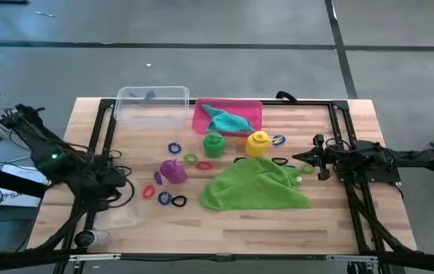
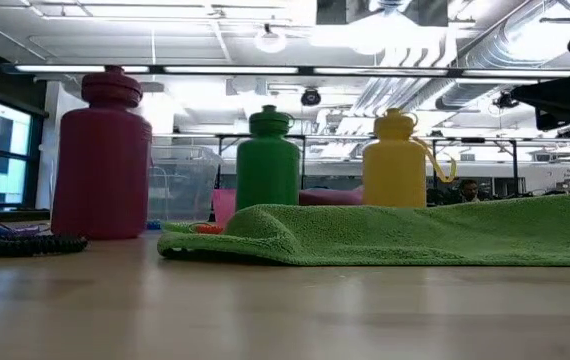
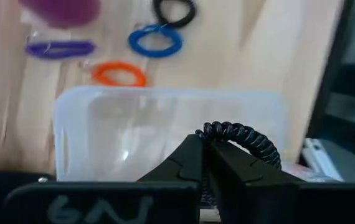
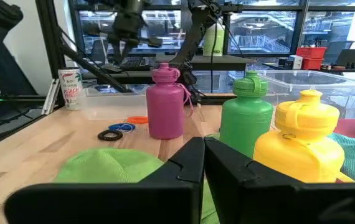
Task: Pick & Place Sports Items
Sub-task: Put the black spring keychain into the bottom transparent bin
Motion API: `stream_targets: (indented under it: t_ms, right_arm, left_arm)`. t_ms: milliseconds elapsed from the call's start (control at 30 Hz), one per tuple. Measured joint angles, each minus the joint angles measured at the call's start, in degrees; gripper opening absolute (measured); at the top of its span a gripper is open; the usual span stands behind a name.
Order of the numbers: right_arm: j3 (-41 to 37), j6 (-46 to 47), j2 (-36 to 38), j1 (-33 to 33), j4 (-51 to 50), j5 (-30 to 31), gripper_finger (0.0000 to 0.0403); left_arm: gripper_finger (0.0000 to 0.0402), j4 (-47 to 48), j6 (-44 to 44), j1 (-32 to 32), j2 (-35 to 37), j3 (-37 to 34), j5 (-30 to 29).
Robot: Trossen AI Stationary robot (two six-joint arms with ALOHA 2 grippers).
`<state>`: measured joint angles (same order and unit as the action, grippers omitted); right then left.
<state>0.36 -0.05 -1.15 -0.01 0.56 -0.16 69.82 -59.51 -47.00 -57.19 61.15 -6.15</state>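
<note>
The left tool [image 3: 205, 149] was closed tight, its fingers pinching a black coiled ring [image 3: 243, 138]. It hung over a clear plastic tub [image 3: 165, 130] at the left front part of the wooden surface [image 1: 278, 224]. Just past the tub's far rim lay an orange ring [image 3: 119, 74], then a blue ring [image 3: 155, 42], a purple ring [image 3: 59, 48] and another black ring [image 3: 175, 9], with the purple bottle [image 1: 173, 170] beyond them.

The right tool [image 4: 203, 158] was also fully closed and gripped nothing. It hovered near the right edge of the green cloth [image 1: 255, 188], which lay spread directly before it. Beyond the cloth stood the yellow bottle [image 4: 305, 140], nearest the tool, then the green bottle [image 4: 246, 115] and, farther off, the purple one, all upright and apart.

The overhead view showed the pink tray [image 1: 250, 113] at the far side, holding the teal cloth [image 1: 228, 121], with a second clear tub [image 1: 152, 104] just beside it, and loose rings scattered between the bottles. The low view showed the purple bottle to the left of the cloth and the other two behind its raised fold, hiding most of the tray. The right wrist view revealed a white can [image 4: 70, 88] near the surface's left edge, also seen in the overhead view.
</note>
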Motion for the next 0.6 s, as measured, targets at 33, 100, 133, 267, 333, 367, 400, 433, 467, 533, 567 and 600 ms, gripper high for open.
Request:
stream_targets:
  t_ms: [33,100,133,267,333,367,400,433,467,533,567,600]
  right_arm:
    - [-0.01,-0.01,0.02,0.0,0.0,-0.01,0.0]
    - [-0.02,-0.02,0.02,0.0,0.0,0.0,0.0]
    - [0.0,0.0,0.0,0.0,0.0,0.0,0.0]
    - [-0.01,0.0,0.01,0.0,0.01,-0.01,0.0]
    - [-0.02,0.0,0.02,0.0,0.0,-0.02,0.0]
    - [-0.02,-0.02,0.02,0.0,0.0,0.0,0.0]
    - [-0.02,-0.01,0.02,0.0,0.02,-0.02,0.0]
    - [0.0,-0.02,0.01,0.0,0.01,-0.01,0.0]
    - [-0.01,-0.01,0.01,0.0,0.0,-0.01,0.0]
    - [0.0,0.0,0.0,0.0,0.0,-0.02,0.0]
    - [0.0,0.0,0.0,0.0,0.0,0.0,0.0]
    - [0.0,0.0,0.02,0.0,0.0,0.0,0.0]
  left_arm:
    - [0.0001,-0.02,-0.91,-0.02,0.0,-0.83,0.02]
    - [0.0001,-0.02,-2.28,-0.02,-0.02,-2.17,0.02]
    - [0.0001,-0.01,-2.9,-0.02,-0.02,-2.64,0.01]
    - [0.0006,0.18,-5.83,-0.02,-0.04,-3.88,-0.34]
    - [0.0019,0.57,-7.21,-0.02,-0.04,-4.07,-1.4]
    - [0.0027,0.77,-7.69,-0.02,-0.04,-4.07,-1.82]
    - [0.0037,0.81,-7.88,-0.02,-0.04,-4.07,-1.91]
    - [0.0048,0.81,-7.95,-0.02,-0.04,-4.07,-1.92]
    - [0.006,0.85,-8.04,-0.02,-0.04,-4.07,-1.92]
    - [0.0081,0.81,-8.04,-0.02,-0.04,-4.07,-1.93]
    - [0.009,0.79,-8.1,-0.02,-0.04,-4.07,-1.94]
    - [0.0099,0.74,-8.34,-0.02,-0.04,-4.07,-1.95]
